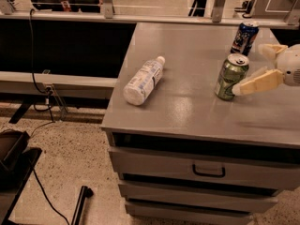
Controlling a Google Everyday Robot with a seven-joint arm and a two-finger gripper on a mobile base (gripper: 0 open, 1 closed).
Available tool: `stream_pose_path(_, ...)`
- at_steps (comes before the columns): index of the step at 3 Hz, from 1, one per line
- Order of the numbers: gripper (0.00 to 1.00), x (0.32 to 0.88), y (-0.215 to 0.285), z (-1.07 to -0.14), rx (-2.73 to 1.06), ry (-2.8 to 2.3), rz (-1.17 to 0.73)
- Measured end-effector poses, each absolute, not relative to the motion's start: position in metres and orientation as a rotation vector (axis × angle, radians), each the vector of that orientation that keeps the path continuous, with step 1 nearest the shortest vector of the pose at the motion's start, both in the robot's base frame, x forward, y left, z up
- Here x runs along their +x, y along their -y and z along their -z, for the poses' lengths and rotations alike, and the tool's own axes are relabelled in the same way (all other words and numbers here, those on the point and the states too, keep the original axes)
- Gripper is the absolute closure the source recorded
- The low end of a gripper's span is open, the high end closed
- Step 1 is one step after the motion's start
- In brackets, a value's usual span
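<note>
A green soda can [229, 77] stands upright on the right part of the grey cabinet top [187, 111]. My gripper [247, 69] comes in from the right edge, open, its cream fingers spread. The lower finger [258, 82] has its tip against the can's lower right side, while the upper finger [270, 50] stays behind and to the right of the can. A blue can [244, 37] stands upright farther back. A clear plastic bottle [143, 80] with a white cap lies on its side at the left of the top.
The cabinet has drawers below, the top one with a dark handle [208, 171]. A metal railing [154, 17] runs behind it. Cables [40, 86] hang at the left over a speckled floor [61, 172], where dark equipment [14, 163] sits.
</note>
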State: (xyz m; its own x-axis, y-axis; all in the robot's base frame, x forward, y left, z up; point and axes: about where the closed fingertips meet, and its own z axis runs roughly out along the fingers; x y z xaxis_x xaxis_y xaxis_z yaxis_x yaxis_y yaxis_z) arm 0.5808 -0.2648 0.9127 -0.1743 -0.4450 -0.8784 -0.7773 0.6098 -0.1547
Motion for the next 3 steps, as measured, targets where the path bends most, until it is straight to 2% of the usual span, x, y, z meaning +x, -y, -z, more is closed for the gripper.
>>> stream_pose_path(3,0.0,0.5883,0.2617,-0.9042,-0.885,-1.692,-0.487)
